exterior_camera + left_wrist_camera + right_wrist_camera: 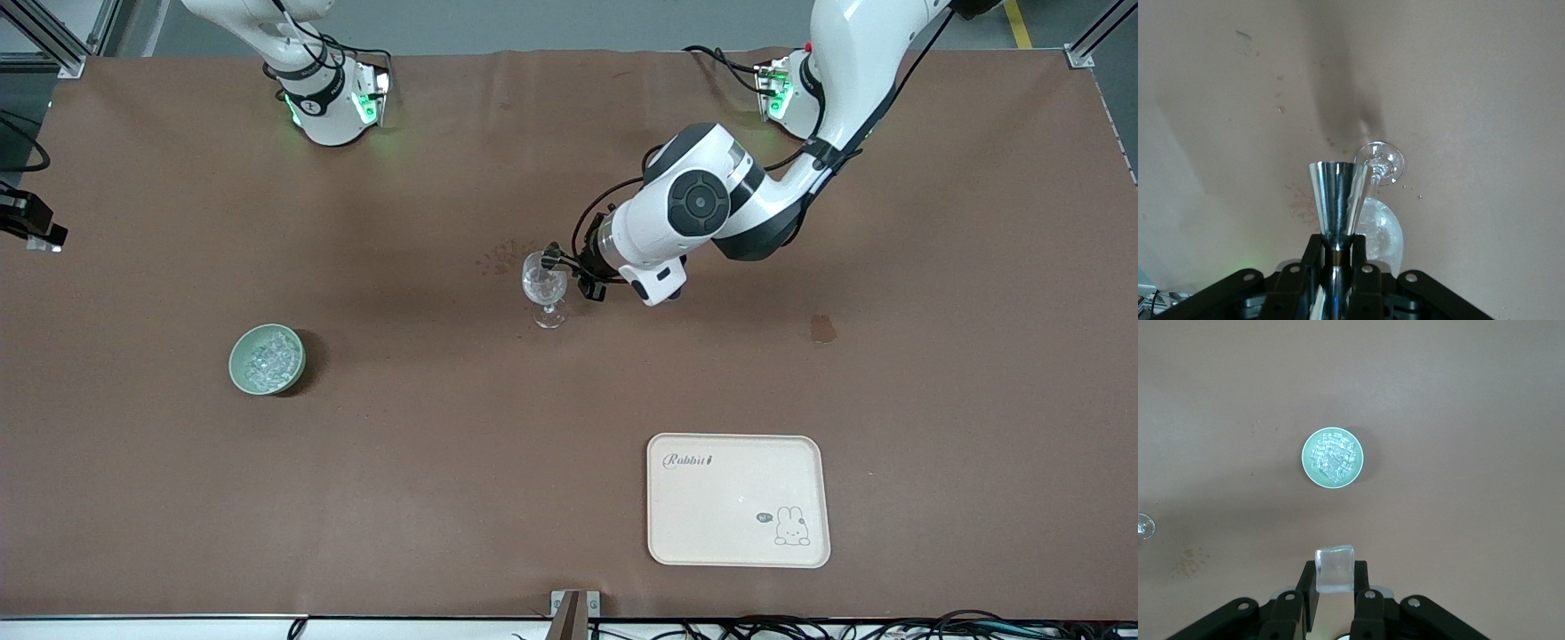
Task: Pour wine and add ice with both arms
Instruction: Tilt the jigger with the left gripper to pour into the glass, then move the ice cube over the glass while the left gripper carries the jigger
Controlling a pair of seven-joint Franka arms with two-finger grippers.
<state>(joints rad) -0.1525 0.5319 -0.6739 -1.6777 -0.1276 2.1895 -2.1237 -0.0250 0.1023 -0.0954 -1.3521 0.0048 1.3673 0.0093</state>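
A stemmed glass (544, 286) stands mid-table with whitish glassy bits in its bowl; it also shows in the left wrist view (1383, 230). My left gripper (580, 268) is shut on a silver cone-shaped jigger (1336, 200) and holds it tipped at the glass's rim. My right gripper (1334, 572) is shut on one clear ice cube (1334, 568), high over the table with the bowl below it. A green bowl (240, 356) holds several ice chunks (268, 357); the ice also shows in the right wrist view (1333, 457).
A cream tray (738, 533) with a rabbit print lies nearer the front camera, toward the left arm's end. A dark stain (822, 329) and wet specks (498, 258) mark the brown cloth. A black part (31, 222) sits at the right arm's end.
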